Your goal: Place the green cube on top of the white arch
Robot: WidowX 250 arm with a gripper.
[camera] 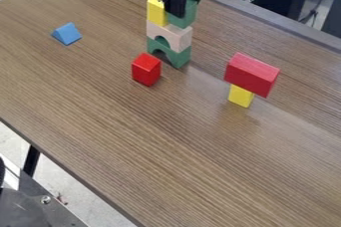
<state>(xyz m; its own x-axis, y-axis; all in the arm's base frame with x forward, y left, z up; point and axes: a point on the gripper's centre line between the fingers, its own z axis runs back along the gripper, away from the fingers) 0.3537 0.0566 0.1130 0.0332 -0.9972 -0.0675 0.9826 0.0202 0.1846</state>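
At the top of the camera view, the black gripper (176, 3) is down at the green cube (183, 17), covering part of its upper left side. Whether it grips the cube cannot be made out. The green cube is at the right part of the white arch's top, beside a yellow block (157, 12) that stands on the left part. Any small gap under the cube is hard to judge. The white arch (178, 37) rests on a green arch (180, 57), which stands on the wooden table (153, 136).
A red block (146, 69) stands close in front of the stack. To the right, a larger red block (251, 74) lies tilted over a yellow block (240, 96). A blue triangular block (67, 34) sits at the left. The table's far edge runs behind the gripper.
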